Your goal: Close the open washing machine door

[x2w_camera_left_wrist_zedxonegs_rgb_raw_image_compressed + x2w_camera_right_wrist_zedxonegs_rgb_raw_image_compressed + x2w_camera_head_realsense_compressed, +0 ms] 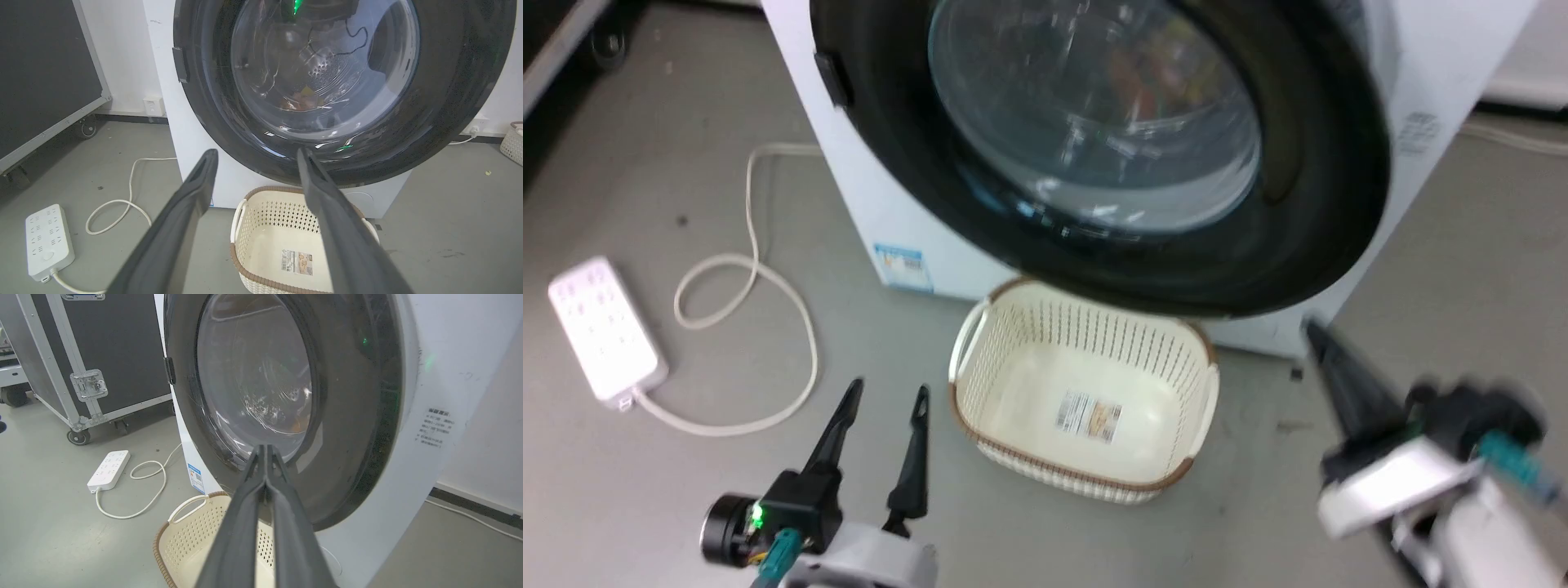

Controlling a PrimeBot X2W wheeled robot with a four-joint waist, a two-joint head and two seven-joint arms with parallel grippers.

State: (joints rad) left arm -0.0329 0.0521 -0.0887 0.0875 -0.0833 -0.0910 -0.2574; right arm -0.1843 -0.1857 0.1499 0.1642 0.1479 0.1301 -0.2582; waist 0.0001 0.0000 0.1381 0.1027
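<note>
The door (1094,122) is still open, standing out from the front of the machine (866,188); its glossy black rim rings the clear glass bowl, and through the glass the left wrist view shows the steel drum with something orange low inside; a small dark tab sits on the rim's left edge; a blue sticker (900,265) is low on the machine's front at the left; a cream basket (968,339) with a brown rim stands on the floor (686,490) just below the door, with nothing in it but a label on its bottom; the left gripper (889,390) hangs above the floor just left of the basket, well short of the door, its jaws wide apart and holding nothing; the right gripper (265,448), blurred in the head view, points up toward the door's lower right edge, its jaws pressed together and empty, and contact with the rim cannot be judged; a white power strip (600,327) lies on the floor to the left, its cord (784,294) looping toward the machine; a black wheeled case (102,343) stands beyond it.
</note>
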